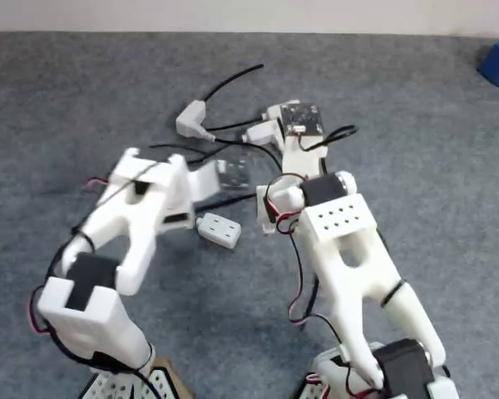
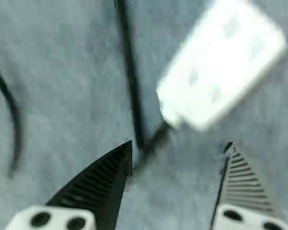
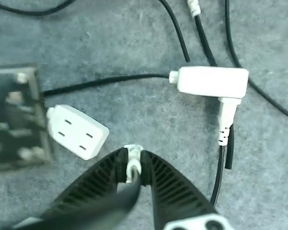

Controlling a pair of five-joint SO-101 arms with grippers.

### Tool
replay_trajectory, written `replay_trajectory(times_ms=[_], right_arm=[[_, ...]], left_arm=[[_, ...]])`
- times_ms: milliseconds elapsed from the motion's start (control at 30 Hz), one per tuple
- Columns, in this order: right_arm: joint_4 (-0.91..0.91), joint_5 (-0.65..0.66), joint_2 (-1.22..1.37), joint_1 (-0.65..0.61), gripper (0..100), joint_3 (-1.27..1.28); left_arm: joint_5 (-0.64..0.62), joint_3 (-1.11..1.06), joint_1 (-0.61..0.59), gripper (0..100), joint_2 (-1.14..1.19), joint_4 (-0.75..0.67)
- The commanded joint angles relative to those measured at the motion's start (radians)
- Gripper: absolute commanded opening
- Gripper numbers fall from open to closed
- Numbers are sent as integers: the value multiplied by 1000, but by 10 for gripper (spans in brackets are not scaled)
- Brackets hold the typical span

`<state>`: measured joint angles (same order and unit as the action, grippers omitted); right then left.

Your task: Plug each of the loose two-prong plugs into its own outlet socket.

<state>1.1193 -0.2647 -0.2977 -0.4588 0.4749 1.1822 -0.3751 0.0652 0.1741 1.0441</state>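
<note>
left jaws apart, right jaws clamped

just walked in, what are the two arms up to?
They are setting up to plug plugs into sockets. The right gripper is shut on a small white plug end. The left gripper hangs open over the white outlet socket, with its black cord running between the fingers. Another white plug lies loose on the grey mat. The socket's slots are empty.
</note>
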Motion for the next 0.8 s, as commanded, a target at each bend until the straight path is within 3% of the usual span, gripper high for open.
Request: replay_trajectory(times_ms=[0, 567, 767], right_arm=[[-15, 25, 24, 13, 6, -53], [-13, 31, 27, 13, 6, -56], [-13, 32, 27, 13, 6, -58]], left_arm=[[-54, -4, 113, 305, -27, -46], [-40, 16, 160, 308, -96, -138], [-35, 140, 134, 390, -97, 66]])
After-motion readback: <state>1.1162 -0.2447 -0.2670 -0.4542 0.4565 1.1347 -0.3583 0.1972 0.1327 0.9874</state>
